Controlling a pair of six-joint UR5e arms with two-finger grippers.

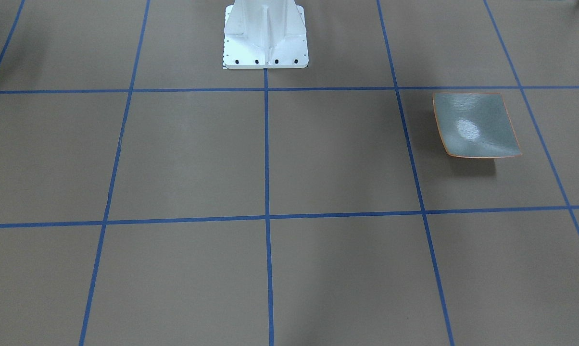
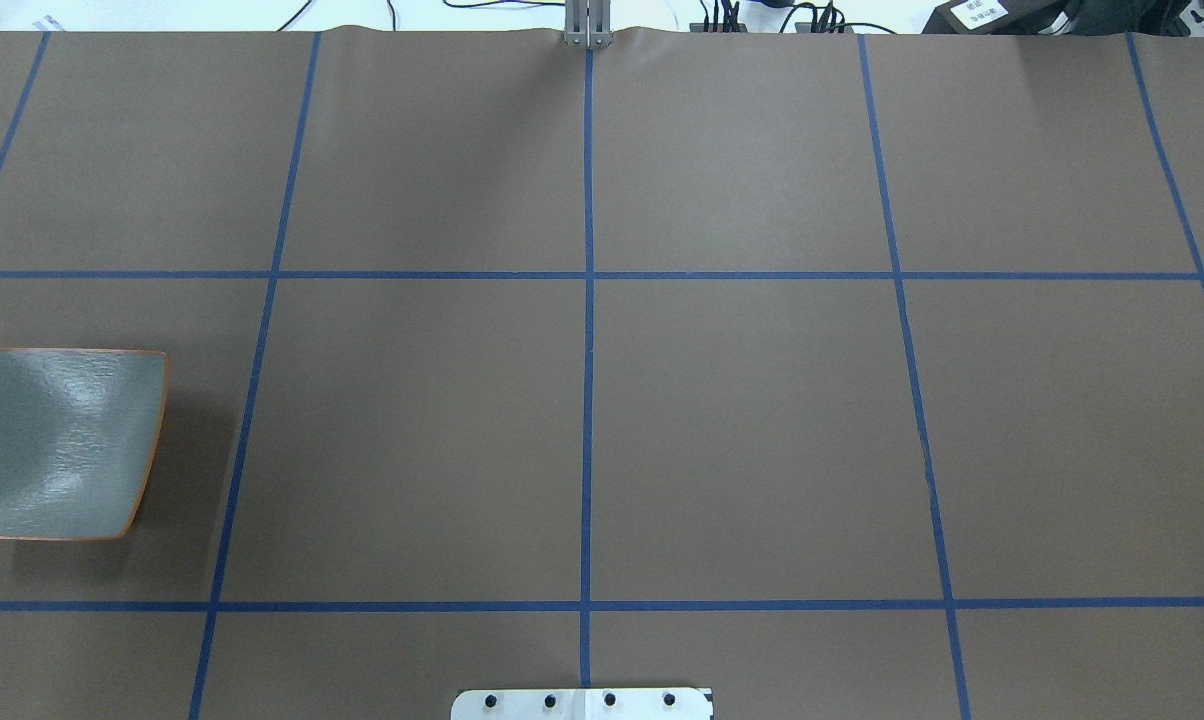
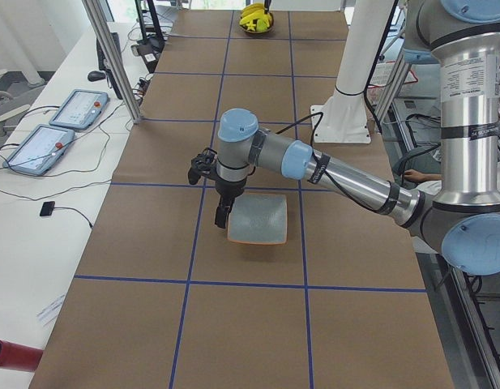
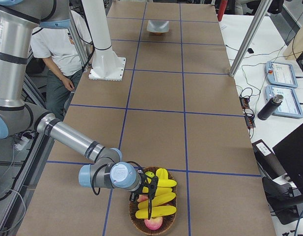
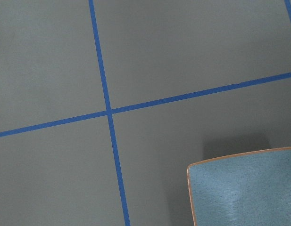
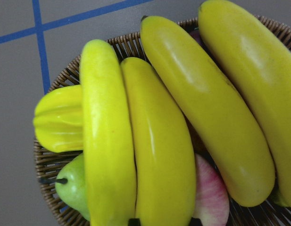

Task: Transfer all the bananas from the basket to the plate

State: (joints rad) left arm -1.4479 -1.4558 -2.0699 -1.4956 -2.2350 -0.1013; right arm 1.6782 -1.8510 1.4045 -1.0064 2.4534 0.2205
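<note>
Several yellow bananas lie in a round wicker basket at the table's right end; they fill the right wrist view. The basket also shows far off in the exterior left view. The grey-green square plate with an orange rim sits empty at the left end, and its corner shows in the left wrist view. My left gripper hangs just beside the plate. My right gripper hangs right over the bananas. I cannot tell whether either is open or shut.
The basket also holds a red apple, a green pear and a ribbed yellow fruit. The white robot pedestal stands at mid-table. A person sits behind the robot. Tablets lie on a side bench.
</note>
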